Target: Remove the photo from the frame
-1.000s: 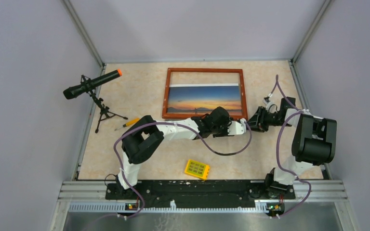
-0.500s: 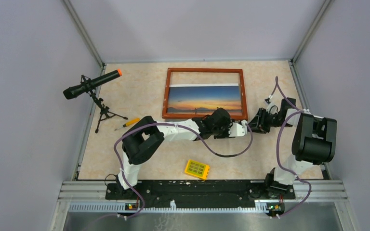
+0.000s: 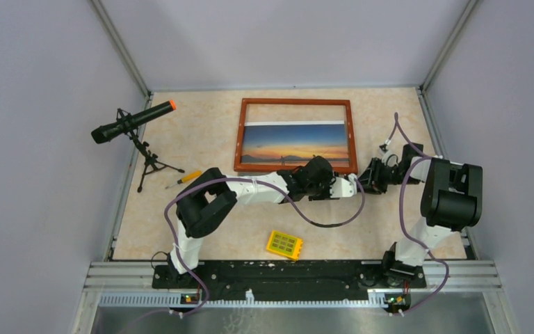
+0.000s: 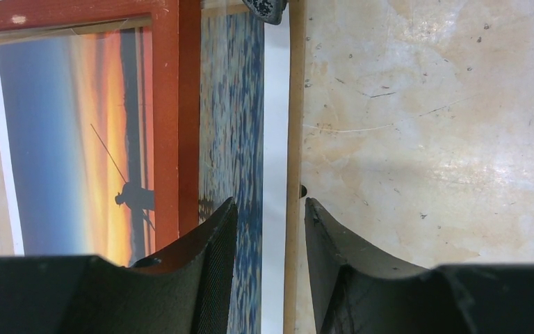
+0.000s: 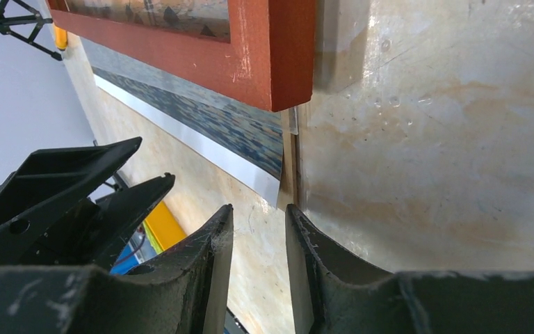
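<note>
The frame, reddish-brown wood, lies flat at the back middle of the table. The photo, an orange sunset over blue water, has slid toward the near side, so its blue strip and white margin stick out under the frame's near border. A tan backing board edge lies along that margin. My left gripper hangs open over this edge right of the middle of the frame's near side, one finger above the photo, the other above the table. My right gripper stands narrowly open and empty just short of the photo's corner, beside the left one.
A black tube with an orange tip on a small tripod stands at the left. An orange-handled tool lies near it. A yellow block sits near the front middle. Grey walls close in the table on three sides.
The right arm has shifted slightly left and nearer, bringing its gripper closer to the frame's near right corner. The left arm, frame and photo look unmoved.
</note>
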`<state>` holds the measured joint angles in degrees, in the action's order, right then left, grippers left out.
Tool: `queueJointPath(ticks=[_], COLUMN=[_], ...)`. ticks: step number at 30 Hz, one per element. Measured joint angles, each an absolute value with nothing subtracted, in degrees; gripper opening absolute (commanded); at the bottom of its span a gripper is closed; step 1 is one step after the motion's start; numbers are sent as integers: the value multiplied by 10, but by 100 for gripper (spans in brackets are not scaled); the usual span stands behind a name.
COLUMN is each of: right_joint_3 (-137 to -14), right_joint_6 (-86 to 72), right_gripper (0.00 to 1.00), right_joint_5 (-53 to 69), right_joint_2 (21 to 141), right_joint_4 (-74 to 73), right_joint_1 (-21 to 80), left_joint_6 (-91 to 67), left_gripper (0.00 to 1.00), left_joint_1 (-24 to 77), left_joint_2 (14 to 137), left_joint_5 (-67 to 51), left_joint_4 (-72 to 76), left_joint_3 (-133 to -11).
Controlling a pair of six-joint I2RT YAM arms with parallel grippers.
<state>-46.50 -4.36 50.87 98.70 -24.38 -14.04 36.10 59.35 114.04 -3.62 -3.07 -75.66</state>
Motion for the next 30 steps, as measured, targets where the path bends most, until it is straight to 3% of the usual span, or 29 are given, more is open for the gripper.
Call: queueJointPath(ticks=[12,16,21,23,27,30], right_joint_3=[-465,-465,-465,-465,-465,-465], right_joint_6=[-58,-62,-74,-78,-84,-88], right_gripper=[24,32,32,27,0,0], right_joint_5=[529,536,542,542,540,541], right_joint_2=[1009,1014,1014,1015,1020,1021], right_joint_4=[-221,-218,-208,-200,-189,-186], right_joint_1=[-134,-132,-132,-132,-132,-132], left_joint_6=[361,361,361,360,358,356], left_gripper=[45,45,46,47,53,58], left_joint_1=[594,594,594,594,594,594], left_joint_2=[1140,1140,1140,1140,1140,1140], left_joint_5=[-36,-36,-36,-36,-41,-45], left_joint_4=[-30,-30,-30,-30,-30,-30], left_joint_3=[-757,-757,-757,-757,-757,-757])
